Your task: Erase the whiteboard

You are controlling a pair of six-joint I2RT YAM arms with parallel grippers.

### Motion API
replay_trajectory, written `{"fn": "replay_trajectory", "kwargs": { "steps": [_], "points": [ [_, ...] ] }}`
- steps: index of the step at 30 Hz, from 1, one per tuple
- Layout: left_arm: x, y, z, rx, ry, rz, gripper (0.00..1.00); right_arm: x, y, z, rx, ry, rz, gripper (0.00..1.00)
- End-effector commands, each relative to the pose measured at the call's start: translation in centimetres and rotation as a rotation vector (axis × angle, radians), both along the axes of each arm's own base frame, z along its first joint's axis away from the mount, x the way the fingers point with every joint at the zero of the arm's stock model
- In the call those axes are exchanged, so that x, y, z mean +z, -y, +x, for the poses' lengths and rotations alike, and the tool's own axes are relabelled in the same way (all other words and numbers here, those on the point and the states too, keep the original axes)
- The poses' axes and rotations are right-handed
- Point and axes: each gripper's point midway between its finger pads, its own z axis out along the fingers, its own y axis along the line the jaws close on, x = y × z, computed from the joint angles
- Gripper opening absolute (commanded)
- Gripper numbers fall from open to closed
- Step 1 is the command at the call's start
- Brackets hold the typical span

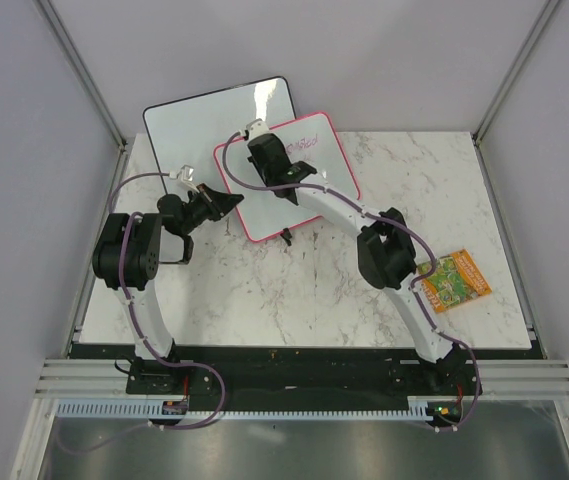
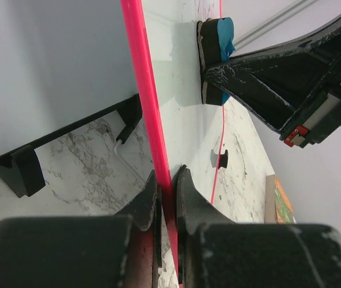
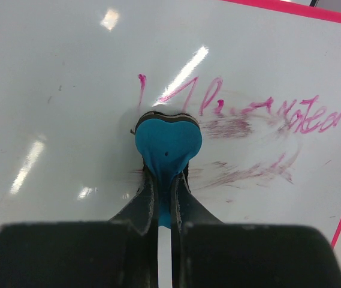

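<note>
Left gripper (image 2: 167, 180) fingers (image 2: 148, 207) clamp the whiteboard (image 1: 272, 212) by its pink frame; right gripper (image 3: 165, 177) fingers pinch a blue heart-shaped eraser (image 3: 168, 141) pressed against smeared magenta handwriting (image 3: 302, 117), unreadable except a final "ted".

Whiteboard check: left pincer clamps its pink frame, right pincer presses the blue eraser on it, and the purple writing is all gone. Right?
Not quite. The purple writing is not gone: the right wrist view shows smeared strokes beside the blue eraser on the whiteboard. The rest holds: left pincer clamps the pink frame, right pincer presses the eraser down.
</note>
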Motion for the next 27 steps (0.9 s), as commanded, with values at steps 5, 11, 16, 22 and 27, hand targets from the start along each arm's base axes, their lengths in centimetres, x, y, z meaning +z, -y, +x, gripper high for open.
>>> {"fn": "replay_trajectory", "kwargs": {
  "steps": [5,11,16,22,27],
  "points": [
    [1.0,2.9,-1.4,-0.143,0.207,0.132,0.02,-15.5,5.4,-2.6,-0.051,-0.389,-0.07,0.0],
    [1.0,2.8,-1.3,-0.141,0.208,0.132,0.02,-14.2,16.9,1.6,-0.344,-0.332,-0.04,0.0],
    [0.9,2.8,-1.4,-0.141,0.207,0.134,0.02,-13.3,22.3,2.8,-0.476,-0.294,-0.035,0.0],
    [0.9,2.9,-1.4,-0.144,0.206,0.133,0.02,-14.6,20.3,1.5,-0.399,-0.345,-0.01,0.0],
    [1.0,2.9,-1.4,-0.149,0.21,0.131,0.02,-15.1,14.3,-1.1,-0.208,-0.389,-0.015,0.0]
  ]
}}
